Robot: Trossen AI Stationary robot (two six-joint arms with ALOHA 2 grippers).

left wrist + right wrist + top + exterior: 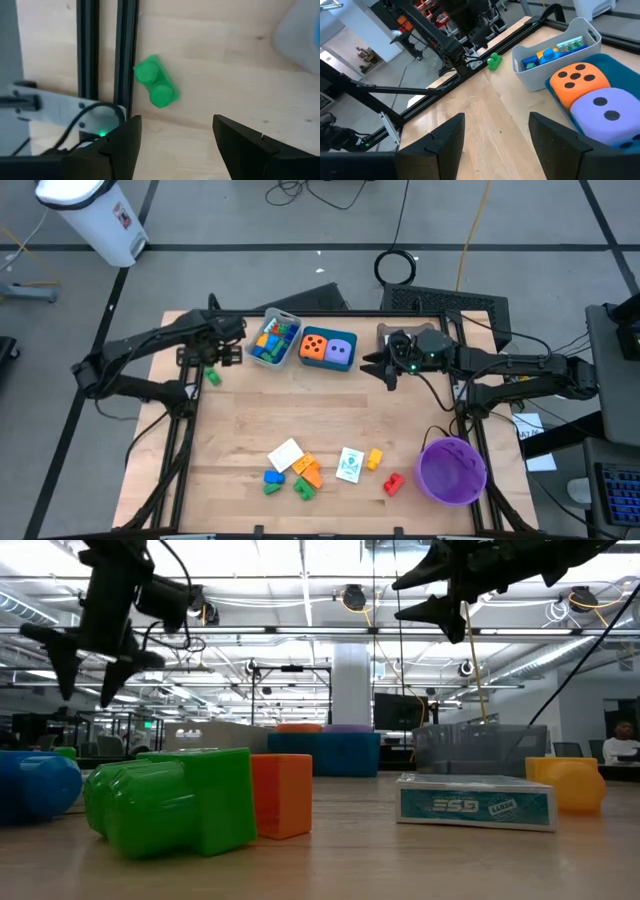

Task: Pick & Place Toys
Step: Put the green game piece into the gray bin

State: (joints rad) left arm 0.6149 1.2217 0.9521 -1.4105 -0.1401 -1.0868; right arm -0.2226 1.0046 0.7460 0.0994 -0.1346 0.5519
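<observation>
My left claw [212, 358] hangs above the far left edge of the worktop [330, 430], fingers spread and holding nothing. Just beneath and slightly ahead of it lies a green two-stud brick [156, 88] on the wood, close beside the black frame rail [125, 55] that runs along that edge. In my left wrist view the brick sits ahead of the gap between my fingers and a little off toward the rail-side one, and its long axis runs on a slant to the line joining my fingertips, neither square to it nor along it. I judge a wrist turn and a small shift toward the rail are needed before dropping, and the rail leaves little room for that finger.

My right claw [385, 366] waits in the air over the far middle of the worktop, also spread and empty, beside the teal tray [345, 365] holding the orange die [314, 347] and the purple die [341, 350]. It is well apart from the green brick, so the left arm is plainly the nearer one. The grey tray [289, 348] of mixed bricks stands between the brick and the dice.
</observation>
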